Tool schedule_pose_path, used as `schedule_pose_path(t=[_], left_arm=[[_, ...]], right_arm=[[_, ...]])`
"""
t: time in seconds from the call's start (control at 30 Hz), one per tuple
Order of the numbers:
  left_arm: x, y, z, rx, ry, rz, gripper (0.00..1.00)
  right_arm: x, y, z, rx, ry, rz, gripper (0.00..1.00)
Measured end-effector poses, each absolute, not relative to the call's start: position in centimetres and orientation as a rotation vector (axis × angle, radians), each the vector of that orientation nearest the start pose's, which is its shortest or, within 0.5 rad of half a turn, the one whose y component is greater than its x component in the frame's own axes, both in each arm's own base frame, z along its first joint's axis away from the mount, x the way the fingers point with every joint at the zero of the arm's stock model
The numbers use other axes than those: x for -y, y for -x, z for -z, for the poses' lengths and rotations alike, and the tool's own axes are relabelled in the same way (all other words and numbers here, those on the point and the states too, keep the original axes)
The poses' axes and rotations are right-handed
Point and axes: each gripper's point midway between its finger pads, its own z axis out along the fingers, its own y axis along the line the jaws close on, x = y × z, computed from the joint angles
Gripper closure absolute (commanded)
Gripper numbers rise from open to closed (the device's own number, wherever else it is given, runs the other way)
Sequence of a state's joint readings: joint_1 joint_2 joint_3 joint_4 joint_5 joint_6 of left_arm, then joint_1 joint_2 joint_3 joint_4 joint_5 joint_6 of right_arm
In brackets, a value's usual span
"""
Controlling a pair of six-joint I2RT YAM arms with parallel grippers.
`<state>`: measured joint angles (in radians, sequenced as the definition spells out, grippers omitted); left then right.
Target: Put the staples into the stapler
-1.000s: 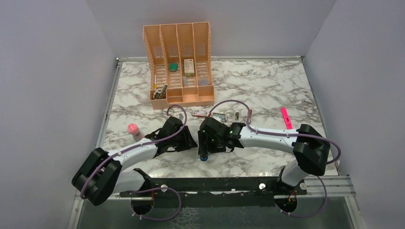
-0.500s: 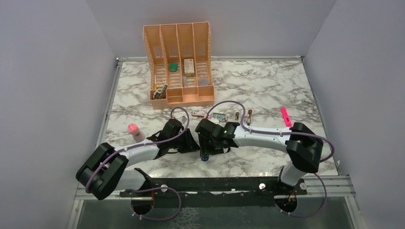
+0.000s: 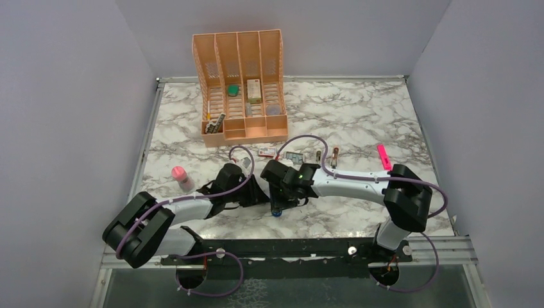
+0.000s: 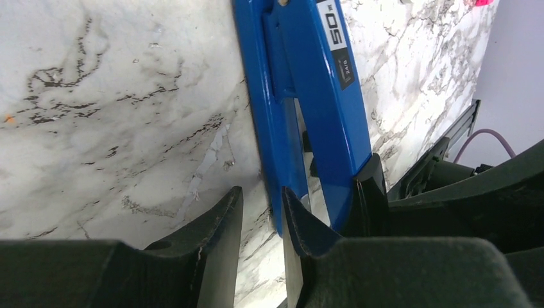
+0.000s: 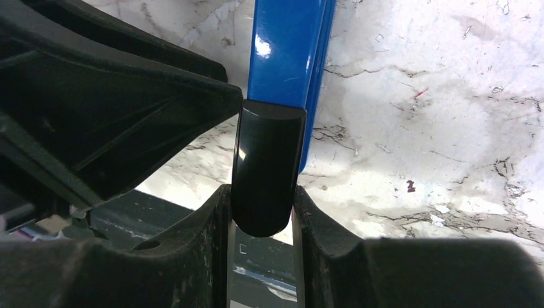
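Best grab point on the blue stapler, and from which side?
The black end, approached end-on, in line with the body. The stapler is long and slim, and that end is narrow enough to sit between jaws closing across its width. The right claw pinches it exactly so, pressing on both its sides.

Top view: bright, even light from above, sharp throughout; the arms (image 3: 192, 205) cast only soft, faint shadows on the table (image 3: 359, 109). Wrist views: pale marble close to washed out, the dark near foreground underlit and out of focus; right view, a small white glare spot on the stapler (image 5: 282, 64).
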<state>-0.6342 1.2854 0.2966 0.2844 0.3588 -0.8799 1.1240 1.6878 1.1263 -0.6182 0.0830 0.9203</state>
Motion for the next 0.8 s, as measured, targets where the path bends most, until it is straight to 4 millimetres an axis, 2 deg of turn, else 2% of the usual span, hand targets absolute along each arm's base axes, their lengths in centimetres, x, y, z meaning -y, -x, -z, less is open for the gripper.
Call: schedule_pose_path(t=[0.17, 0.43, 0.53, 0.63, 0.67, 0.8], left_arm=[[24.5, -17.5, -2.9, -2.499, 0.087, 1.153, 0.7], [25.0, -17.5, -2.9, -2.487, 0.08, 1.202, 0.74], [25.2, -17.3, -2.7, -2.493, 0.103, 1.232, 0.8], [25.2, -17.3, -2.6, -2.493, 0.13, 1.249, 0.97], [25.2, -17.2, -2.6, -2.493, 0.139, 1.252, 1.0], [25.1, -17.2, -2.5, -2.495, 0.166, 1.259, 1.0]], right_arm=[[-34.1, -14.1, -6.9, -2.795, 0.263, -0.494, 0.76], [-34.4, -13.8, -6.9, -2.799, 0.268, -0.531, 0.77], [-34.4, -13.7, -6.6, -2.802, 0.266, -0.538, 0.77], [-34.4, -13.7, -6.4, -2.8, 0.259, -0.545, 0.78], [-34.4, -13.6, -6.3, -2.8, 0.254, -0.546, 0.78], [-34.1, -13.5, -6.4, -2.803, 0.235, -0.552, 0.78]])
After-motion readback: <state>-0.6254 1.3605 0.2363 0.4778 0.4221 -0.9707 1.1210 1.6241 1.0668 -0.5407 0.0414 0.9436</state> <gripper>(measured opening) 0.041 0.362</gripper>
